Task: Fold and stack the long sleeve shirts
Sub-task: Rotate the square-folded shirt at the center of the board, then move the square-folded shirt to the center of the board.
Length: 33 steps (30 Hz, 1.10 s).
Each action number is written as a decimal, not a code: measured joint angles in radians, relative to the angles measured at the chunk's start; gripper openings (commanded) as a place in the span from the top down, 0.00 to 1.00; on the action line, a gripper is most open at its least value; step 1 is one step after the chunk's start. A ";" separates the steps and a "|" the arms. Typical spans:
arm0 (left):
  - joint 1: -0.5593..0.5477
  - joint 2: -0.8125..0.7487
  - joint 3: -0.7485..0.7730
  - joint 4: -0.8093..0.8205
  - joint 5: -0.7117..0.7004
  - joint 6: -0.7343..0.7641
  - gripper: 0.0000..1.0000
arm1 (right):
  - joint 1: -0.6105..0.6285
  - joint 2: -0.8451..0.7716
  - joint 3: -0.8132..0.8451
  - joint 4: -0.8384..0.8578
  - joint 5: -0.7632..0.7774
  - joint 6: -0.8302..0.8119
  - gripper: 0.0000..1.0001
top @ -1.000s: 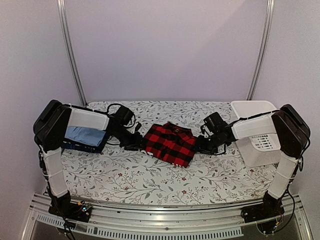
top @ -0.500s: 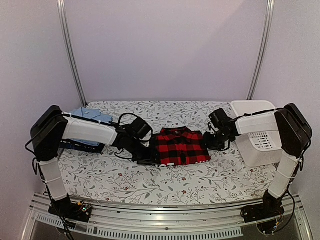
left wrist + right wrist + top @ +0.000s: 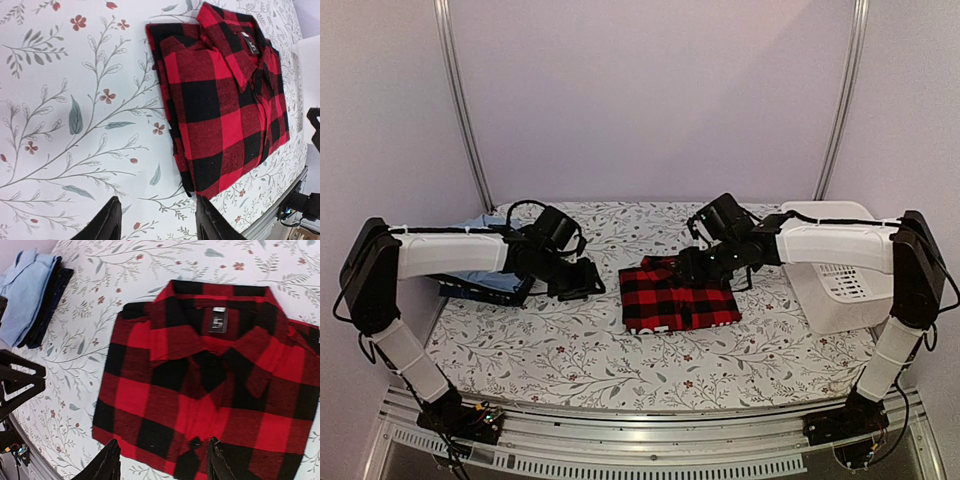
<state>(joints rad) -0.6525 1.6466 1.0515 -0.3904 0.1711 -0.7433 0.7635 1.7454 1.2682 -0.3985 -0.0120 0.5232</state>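
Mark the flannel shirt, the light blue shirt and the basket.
flannel shirt (image 3: 680, 298), top external view, middle of the folded front.
light blue shirt (image 3: 26, 295), right wrist view, top folded surface.
white basket (image 3: 835, 308), top external view, near side wall.

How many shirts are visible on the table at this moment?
3. The red-and-black flannel shirt lies folded in the centre; the light blue shirt sits on the dark navy garment at the left. More may be hidden in that pile.

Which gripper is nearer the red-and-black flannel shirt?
Right. The right gripper hangs over the flannel shirt at its collar end; the left gripper is off to its left, apart.
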 measured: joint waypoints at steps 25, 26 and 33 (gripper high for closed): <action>0.168 -0.214 -0.086 -0.080 -0.006 0.085 0.49 | 0.129 0.525 0.317 0.322 -0.419 0.094 0.48; 0.169 -0.214 -0.086 -0.079 -0.005 0.086 0.49 | 0.129 0.533 0.317 0.328 -0.419 0.097 0.48; 0.169 -0.214 -0.086 -0.081 -0.005 0.089 0.49 | 0.111 0.547 0.279 0.386 -0.417 0.120 0.48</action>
<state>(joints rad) -0.4831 1.4326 0.9653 -0.4717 0.1665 -0.6548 0.8742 2.2925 1.5471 -0.0128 -0.4294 0.6430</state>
